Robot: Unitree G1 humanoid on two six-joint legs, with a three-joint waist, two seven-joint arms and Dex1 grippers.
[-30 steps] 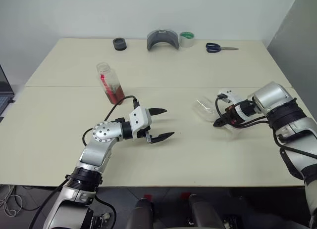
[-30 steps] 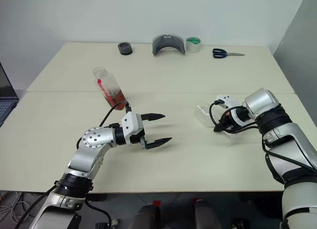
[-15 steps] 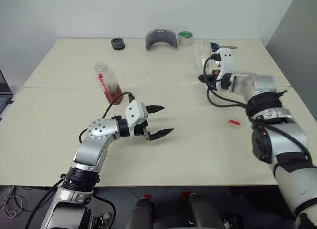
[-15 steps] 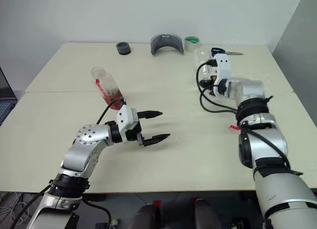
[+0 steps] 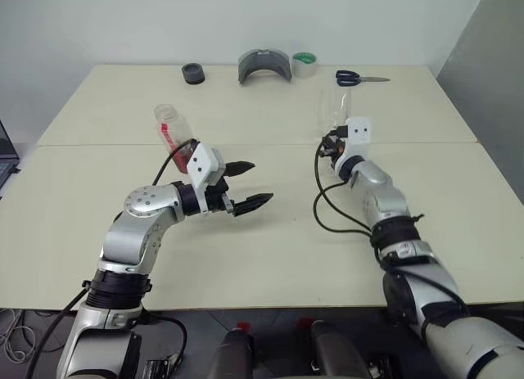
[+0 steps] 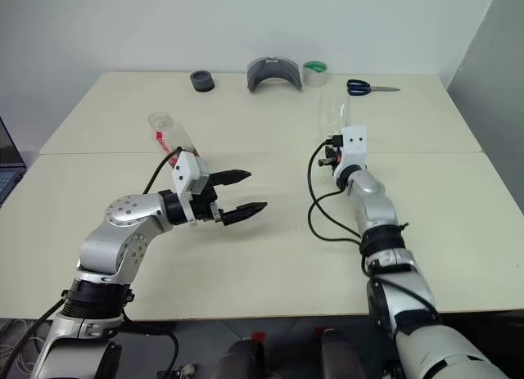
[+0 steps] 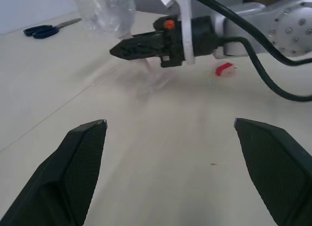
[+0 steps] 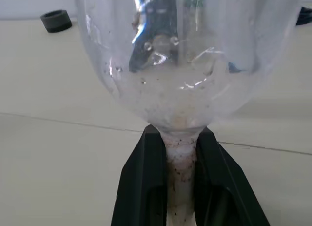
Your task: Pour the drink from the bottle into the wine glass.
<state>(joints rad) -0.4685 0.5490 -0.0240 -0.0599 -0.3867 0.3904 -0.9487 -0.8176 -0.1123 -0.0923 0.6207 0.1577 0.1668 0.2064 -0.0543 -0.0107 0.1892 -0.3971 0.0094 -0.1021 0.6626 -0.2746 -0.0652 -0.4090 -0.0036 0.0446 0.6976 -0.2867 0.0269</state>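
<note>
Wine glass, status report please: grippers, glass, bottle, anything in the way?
Right gripper shut on wine glass stem, glass upright. Left gripper open, empty. Bottle uncapped behind it; red cap on table.

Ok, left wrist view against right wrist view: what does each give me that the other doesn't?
Extra in the left wrist view: the left gripper wide open with nothing between its fingers, and a small red piece lying on the table beside the right arm.
Extra in the right wrist view: dark specks on the glass stem, and a black ring at the far side of the table.
Both: the wine glass, upright and without drink, with the right gripper shut on its stem.
</note>
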